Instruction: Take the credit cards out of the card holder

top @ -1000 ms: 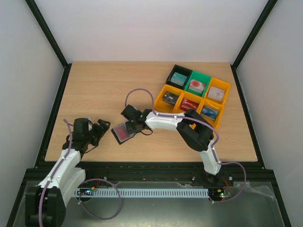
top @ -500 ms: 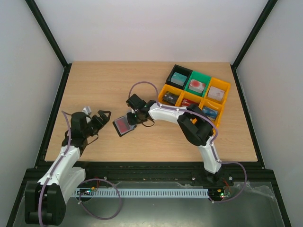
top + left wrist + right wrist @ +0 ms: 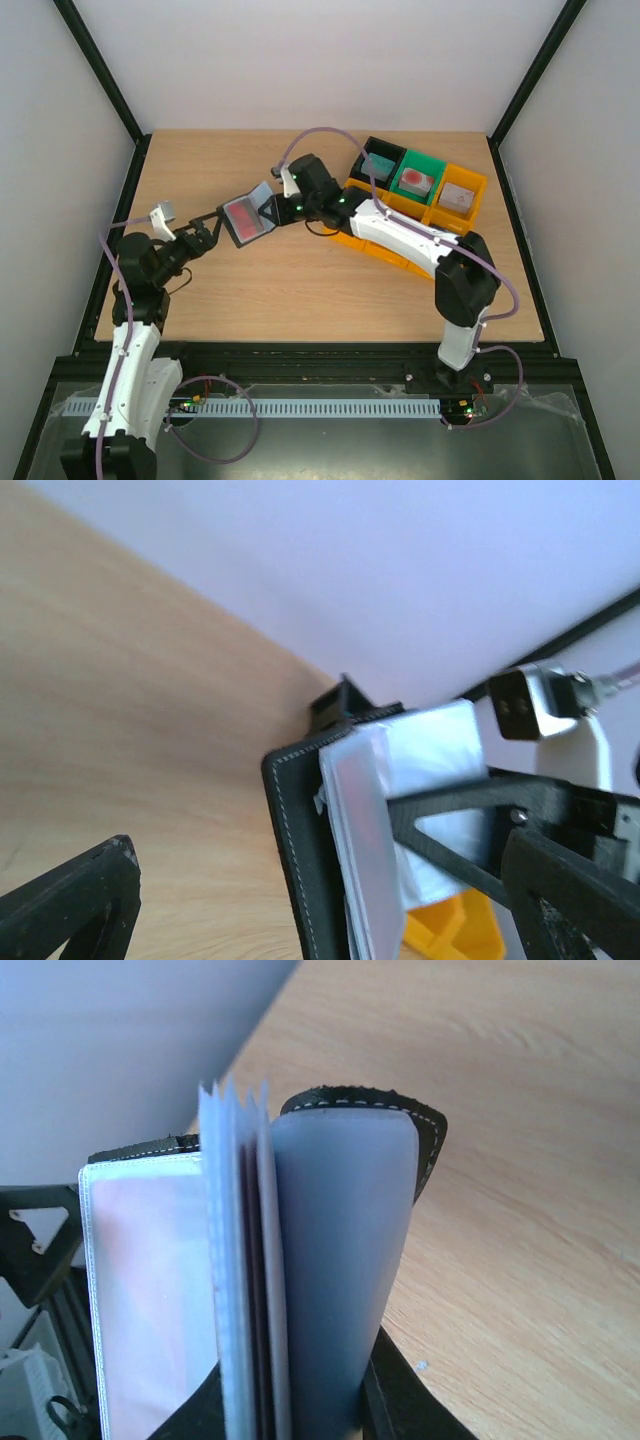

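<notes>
Right arm: since a second ago it has lifted the card holder (image 3: 250, 215) off the table (image 3: 300, 290) and carried it up and a little toward the back of the table; the left arm has risen to meet it.
Right gripper (image 3: 270, 209): closed narrow on one end of the holder, keeping it in the air with its leaves fanned apart.
Card holder: aloft over the middle-left of the table, open face tilted toward the left arm.
Red card (image 3: 240, 217): in its pocket, showing through the sleeve; the pale one I cannot pick out for sure, and the white leaf (image 3: 430, 750) in the left wrist view may be card or sleeve.
Left gripper (image 3: 205, 233): jaws wide, holding nothing, just beside the holder's near edge; whether it touches, I cannot tell.
Risk, slip: the holder is pinched at one end only, so a pull on a card could drag it out of the right fingers.
Risk, wrong pinch: the leaves (image 3: 240, 1260) are thin and lie close together, so closing fingers could take a sleeve or the cover instead of a card.
Risk, drop: a card freed in mid-air could fall if the pinch is shallow.
</notes>
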`<state>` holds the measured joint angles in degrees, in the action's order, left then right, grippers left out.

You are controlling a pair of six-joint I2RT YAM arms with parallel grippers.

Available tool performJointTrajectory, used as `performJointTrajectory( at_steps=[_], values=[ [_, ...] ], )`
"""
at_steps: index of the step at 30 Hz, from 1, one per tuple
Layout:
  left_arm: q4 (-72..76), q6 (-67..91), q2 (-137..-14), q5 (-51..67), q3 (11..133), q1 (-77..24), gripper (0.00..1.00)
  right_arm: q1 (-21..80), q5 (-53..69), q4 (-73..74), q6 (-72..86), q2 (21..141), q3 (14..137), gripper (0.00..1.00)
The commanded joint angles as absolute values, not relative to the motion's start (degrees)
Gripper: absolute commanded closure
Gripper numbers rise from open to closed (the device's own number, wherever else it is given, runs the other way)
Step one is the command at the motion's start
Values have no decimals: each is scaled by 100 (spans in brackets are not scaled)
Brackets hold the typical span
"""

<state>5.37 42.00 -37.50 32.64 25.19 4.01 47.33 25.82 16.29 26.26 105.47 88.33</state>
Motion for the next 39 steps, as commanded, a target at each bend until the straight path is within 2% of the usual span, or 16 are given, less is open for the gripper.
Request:
performJointTrajectory(
  at_steps=[1,5,14,16,24,25,26,30,33,36,39],
  values=[
    [1282,4501,-3629,4093,2785,439,1,4732,2757,1313,2391,10069,9008,86],
    [1260,4823,-3549,4074,2754,454,1,4731,2776,1196,2337,9766,9041,86],
    [1582,4961,-3504,4400,2701,246,3,4792,3697,147,2817,9390,8507,87],
    [1599,4929,-3540,4403,2713,192,15,4843,3829,113,2793,9397,8505,87],
    [1821,4817,-3546,4601,2729,88,92,5031,3785,210,2535,9412,8521,86],
    [1779,4799,-3528,4603,2725,88,97,5028,3687,279,2481,9387,8535,84],
    [1723,4765,-3502,4600,2731,88,98,5023,3542,359,2400,9353,8534,79],
    [1275,4366,-3422,4466,2775,88,98,4837,2682,1112,2029,9213,8687,52],
    [946,3952,-3392,4327,2854,80,98,4551,2131,1866,1730,9111,8915,37],
    [929,3792,-3370,4306,2835,78,98,4489,1518,2378,1320,9011,9211,32],
    [968,3635,-3361,4374,2836,73,98,4534,1504,2702,1017,9005,9443,27]
  ],
)
